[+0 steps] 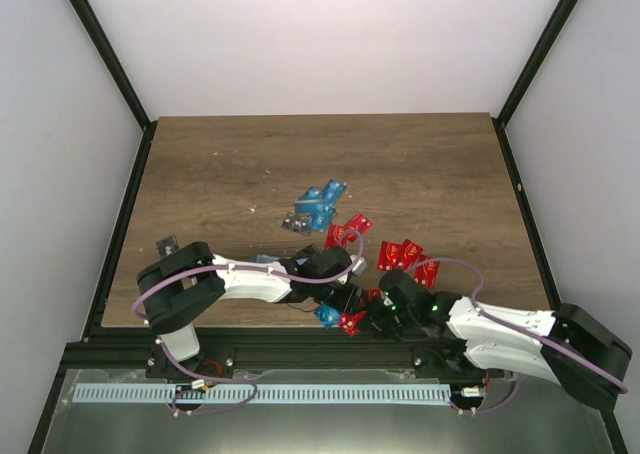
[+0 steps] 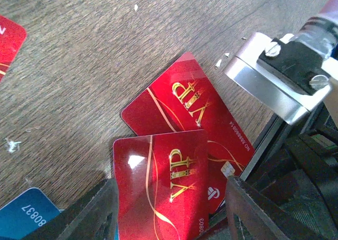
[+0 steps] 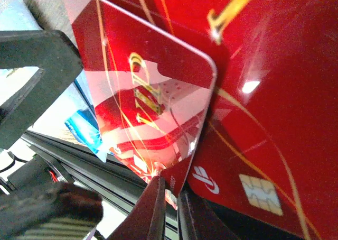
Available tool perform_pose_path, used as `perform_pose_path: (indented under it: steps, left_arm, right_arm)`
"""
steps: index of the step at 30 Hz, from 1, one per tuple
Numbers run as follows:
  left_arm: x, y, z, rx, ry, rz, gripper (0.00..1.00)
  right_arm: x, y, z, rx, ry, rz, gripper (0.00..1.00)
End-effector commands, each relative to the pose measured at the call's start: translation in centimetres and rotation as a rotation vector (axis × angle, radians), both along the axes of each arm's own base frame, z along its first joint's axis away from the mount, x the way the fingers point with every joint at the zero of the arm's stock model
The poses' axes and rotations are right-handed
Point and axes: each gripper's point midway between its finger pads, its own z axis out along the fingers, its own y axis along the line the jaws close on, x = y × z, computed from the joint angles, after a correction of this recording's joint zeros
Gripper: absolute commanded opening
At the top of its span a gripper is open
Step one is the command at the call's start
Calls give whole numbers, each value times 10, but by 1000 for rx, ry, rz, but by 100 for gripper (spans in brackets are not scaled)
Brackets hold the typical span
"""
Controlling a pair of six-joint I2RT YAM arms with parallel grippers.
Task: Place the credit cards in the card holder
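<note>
A red credit card [image 2: 158,187] sits tilted between the fingers of my left gripper [image 2: 171,183]. The left finger is at its edge and a gap shows at the right finger, so the jaws stand open. My right gripper [image 3: 177,192] is shut on the lower corner of this same red card [image 3: 148,102]. It overlaps a second red card [image 2: 185,108] that lies flat on the wood. In the top view both grippers, left [image 1: 345,296] and right [image 1: 372,314], meet over the red card [image 1: 352,322] at the table's near edge. The card holder is hidden.
A blue card [image 1: 327,314] lies beside the left finger. Farther back lie a cluster of blue cards [image 1: 320,202], a dark card [image 1: 297,224] and more red cards [image 1: 405,256]. The black frame rail [image 1: 300,346] runs just on the near side of the grippers. The right gripper's metal body [image 2: 269,76] crowds the left wrist view.
</note>
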Motion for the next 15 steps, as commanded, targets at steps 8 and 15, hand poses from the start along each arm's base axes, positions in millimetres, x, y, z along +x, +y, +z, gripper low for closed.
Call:
perform_pose_path:
  steps: [8, 15]
  left_arm:
    - [-30, 4, -3, 32, 88, -96, 57]
    - [-10, 6, 6, 26, 51, -68, 57]
  right_arm:
    - [30, -1, 21, -25, -135, -78, 1]
    - [30, -4, 29, -42, -158, -57, 1]
